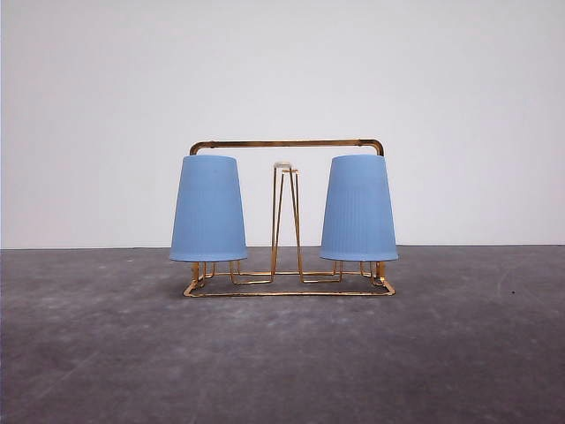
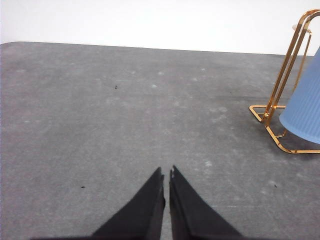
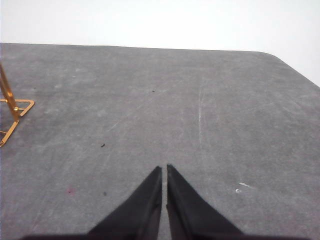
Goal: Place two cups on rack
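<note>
The gold wire rack [image 1: 287, 143] stands in the middle of the grey table. Two light-blue ribbed cups sit upside down on its outer pegs, one on the left [image 1: 208, 209] and one on the right [image 1: 358, 208]. The white-tipped middle peg [image 1: 283, 165] is bare. In the left wrist view, my left gripper [image 2: 167, 174] is shut with nothing in it, and a cup [image 2: 306, 112] and the rack's end [image 2: 285, 70] lie off to its side. My right gripper [image 3: 164, 168] is shut and empty, with a corner of the rack [image 3: 11, 107] at the frame's edge.
The table's [image 1: 282, 353] dark grey surface stretches around the rack, backed by a plain white wall. Its far rounded corner [image 3: 272, 54] shows in the right wrist view.
</note>
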You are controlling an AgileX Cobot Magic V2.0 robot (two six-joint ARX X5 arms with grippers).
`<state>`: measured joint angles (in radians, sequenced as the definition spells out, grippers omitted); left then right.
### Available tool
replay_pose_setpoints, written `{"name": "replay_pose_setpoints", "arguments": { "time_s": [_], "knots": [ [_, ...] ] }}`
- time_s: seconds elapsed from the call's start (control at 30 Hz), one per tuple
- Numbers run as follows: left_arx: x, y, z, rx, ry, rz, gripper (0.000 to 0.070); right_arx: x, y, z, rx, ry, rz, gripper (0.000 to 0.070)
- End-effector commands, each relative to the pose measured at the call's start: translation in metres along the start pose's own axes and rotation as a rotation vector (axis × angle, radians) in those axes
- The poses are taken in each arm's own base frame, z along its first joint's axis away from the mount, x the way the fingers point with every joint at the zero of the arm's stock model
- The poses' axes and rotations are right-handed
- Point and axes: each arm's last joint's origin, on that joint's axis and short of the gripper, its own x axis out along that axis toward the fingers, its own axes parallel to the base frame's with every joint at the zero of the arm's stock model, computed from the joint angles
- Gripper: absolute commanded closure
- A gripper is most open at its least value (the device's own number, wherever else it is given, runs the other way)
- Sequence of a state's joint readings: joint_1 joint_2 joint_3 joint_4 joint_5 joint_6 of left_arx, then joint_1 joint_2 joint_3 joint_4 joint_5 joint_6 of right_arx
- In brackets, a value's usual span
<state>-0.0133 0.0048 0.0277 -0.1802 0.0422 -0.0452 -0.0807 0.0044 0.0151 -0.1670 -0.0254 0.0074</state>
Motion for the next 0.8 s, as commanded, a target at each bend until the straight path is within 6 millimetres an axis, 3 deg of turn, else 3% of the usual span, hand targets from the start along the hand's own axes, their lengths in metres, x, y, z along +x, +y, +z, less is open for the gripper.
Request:
{"name": "replay_pose_setpoints", "arguments": {
  "time_s": [0.0, 0.77],
  "knots": [
    [0.0014, 0.0003, -0.0053, 0.002, 0.021, 0.002, 0.07, 0.0003, -0.0001, 0.0002, 0.013, -0.011, -0.001, 0.0685],
    [0.0014, 0.0003, -0.0053, 0.002, 0.021, 0.002, 0.07, 0.0003, -0.0001, 0.0002, 0.013, -0.011, -0.001, 0.0685]
  ]
}}
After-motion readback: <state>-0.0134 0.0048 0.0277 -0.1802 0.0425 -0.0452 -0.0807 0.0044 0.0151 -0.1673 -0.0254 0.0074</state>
